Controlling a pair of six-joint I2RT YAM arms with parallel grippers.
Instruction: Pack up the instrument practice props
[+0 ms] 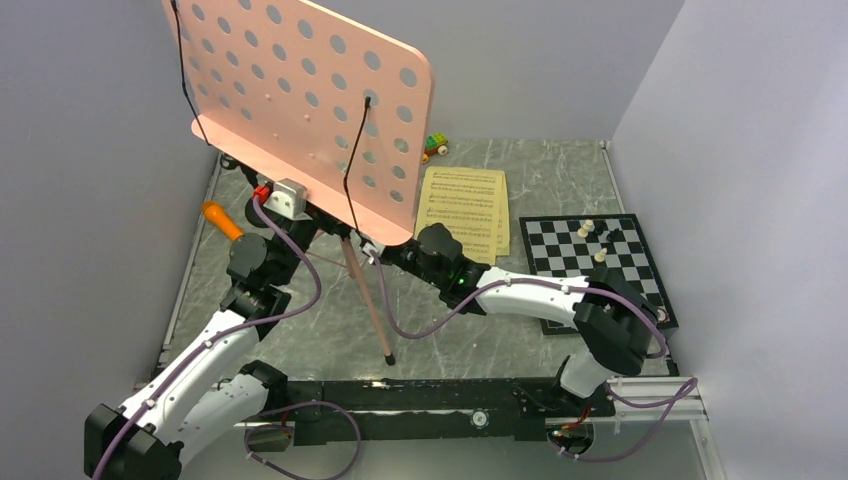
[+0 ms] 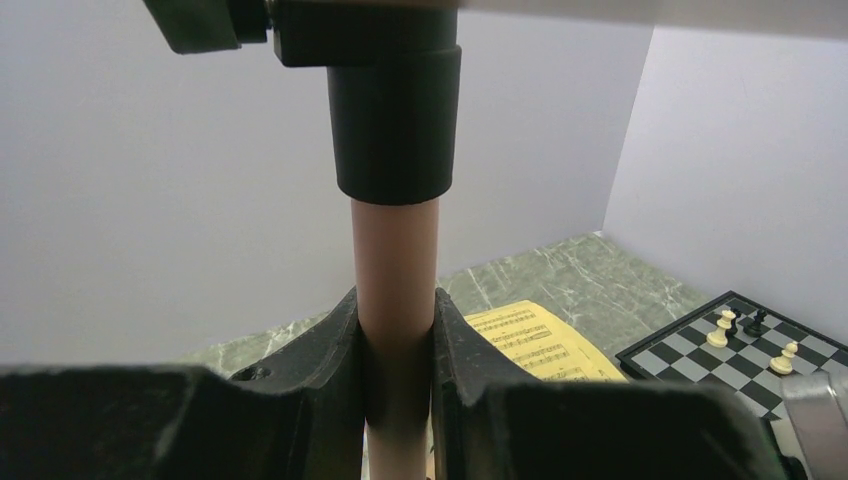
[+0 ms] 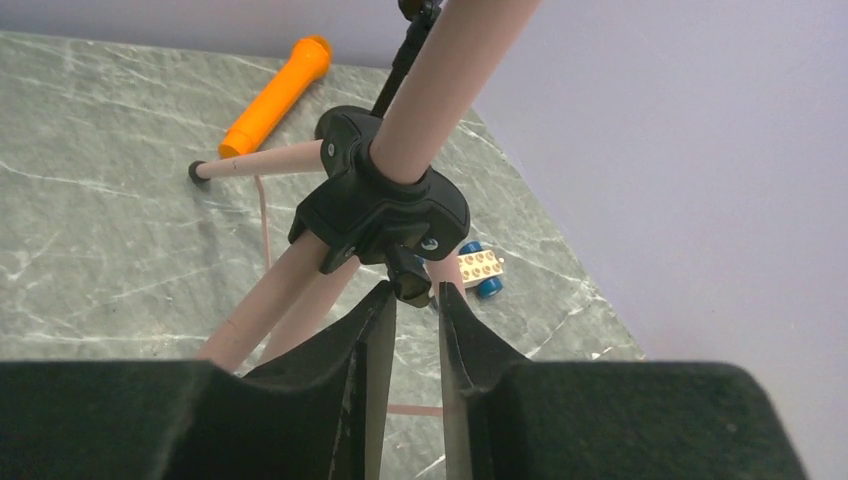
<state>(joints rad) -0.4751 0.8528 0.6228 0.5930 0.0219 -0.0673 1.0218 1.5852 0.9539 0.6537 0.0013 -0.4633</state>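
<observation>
"Pink pole in black fingers: how does the left arm (image 1: 200,360) stand?"

"It rises from the near left corner and bends in toward the music stand (image 1: 300,110). The left claw (image 2: 396,325) is clamped on the stand's pole (image 2: 395,255), one finger on each side, just below the black collar (image 2: 393,130)."

"And the right arm (image 1: 540,290)?"

"It reaches leftward, well above the counter (image 1: 470,335), with its wrist under the lower edge of the perforated tray. The right claw (image 3: 412,300) is narrow, with only a slim gap between its fingers. It points at the black tripod hub (image 3: 380,205), and the hub's small knob (image 3: 410,283) sits right at the fingertips. Whether they pinch the knob I cannot tell."

"What lies around?"

"The orange toy microphone (image 3: 278,95) lies flat on the counter beyond the hub, near one tripod foot. A cream block car (image 3: 480,270) with blue wheels sits just behind the hub. The yellow sheet-music pages (image 1: 463,205) lie flat to the right of the stand, between it and the chessboard (image 1: 600,270), which carries a few pieces. A green block car (image 1: 435,147) is by the far wall."

"Does anything stand in the way?"

"The tilted tray covers the hub and the right claw's fingertips in the top view."

"So where is the stand relative to the claws?"

"It stands on its spread legs, with the pole inside the left claw and the hub at the tip of the right."
</observation>
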